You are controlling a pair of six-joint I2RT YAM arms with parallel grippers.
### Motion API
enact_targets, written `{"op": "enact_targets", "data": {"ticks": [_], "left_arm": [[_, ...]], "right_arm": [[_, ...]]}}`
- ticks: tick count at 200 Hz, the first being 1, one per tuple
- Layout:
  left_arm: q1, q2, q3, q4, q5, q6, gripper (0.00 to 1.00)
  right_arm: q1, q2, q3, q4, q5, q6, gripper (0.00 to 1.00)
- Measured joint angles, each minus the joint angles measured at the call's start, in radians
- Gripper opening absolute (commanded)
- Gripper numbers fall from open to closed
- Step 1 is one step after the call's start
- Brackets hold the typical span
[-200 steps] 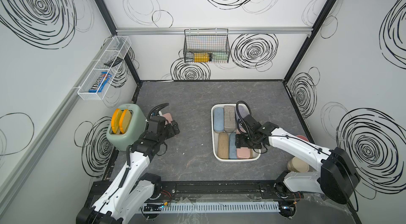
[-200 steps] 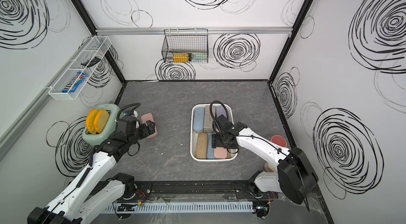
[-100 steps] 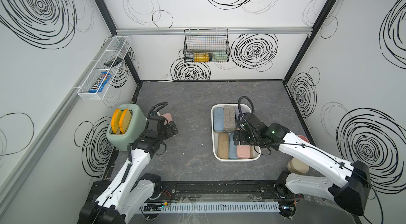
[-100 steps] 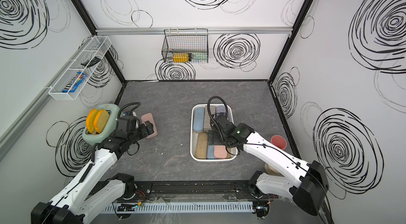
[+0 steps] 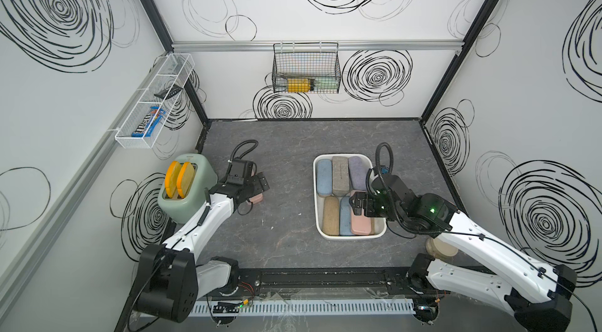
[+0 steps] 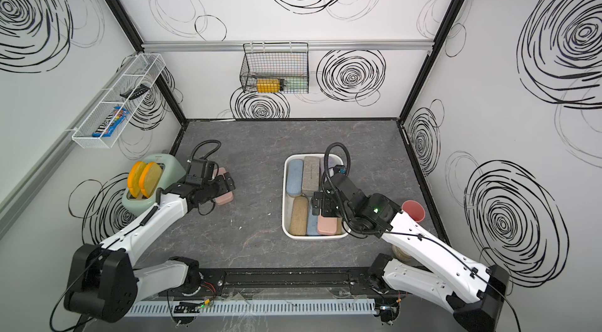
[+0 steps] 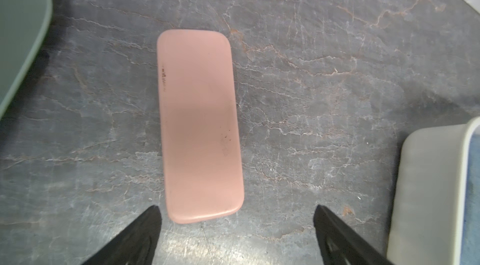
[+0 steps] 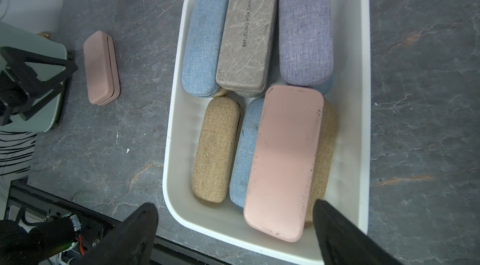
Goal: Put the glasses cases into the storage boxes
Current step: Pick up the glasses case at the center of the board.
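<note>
In both top views the white tub (image 5: 315, 196) sits right of centre on the grey surface (image 5: 286, 151), packed with cases. The right pincer (image 5: 356, 208) hangs over its lower half, spread and empty, above the stacked pink case (image 5: 361, 224). At centre left the left pincer (image 6: 228, 183) hovers over the loose pink case (image 6: 224, 198), the only one I see outside the tub, beside the green toaster (image 6: 169, 167).

Left wrist view: black fingers (image 7: 145, 224) are splayed at the lower edge, gripping nothing. The loose pink case (image 7: 200, 126) lies flat mid-frame, lined up, I'd guess, for a grab across its narrow width.

Right wrist view: the stacked pink case (image 8: 283, 162) rests atop blue and tan ones, probably because the tub's floor is full.
</note>
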Motion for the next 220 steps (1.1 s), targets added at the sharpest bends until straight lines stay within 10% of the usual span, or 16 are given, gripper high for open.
{"op": "enact_targets", "data": {"ticks": [145, 220], "left_arm": [[0.082, 0.264, 0.021, 0.049, -0.015, -0.008, 1.0], [0.096, 0.308, 0.034, 0.071, 0.032, -0.014, 0.77]], "right_arm": [[0.0, -0.11, -0.051, -0.005, -0.007, 0.043, 0.99], [0.003, -0.116, -0.061, -0.002, -0.023, 0.056, 0.94]]}}
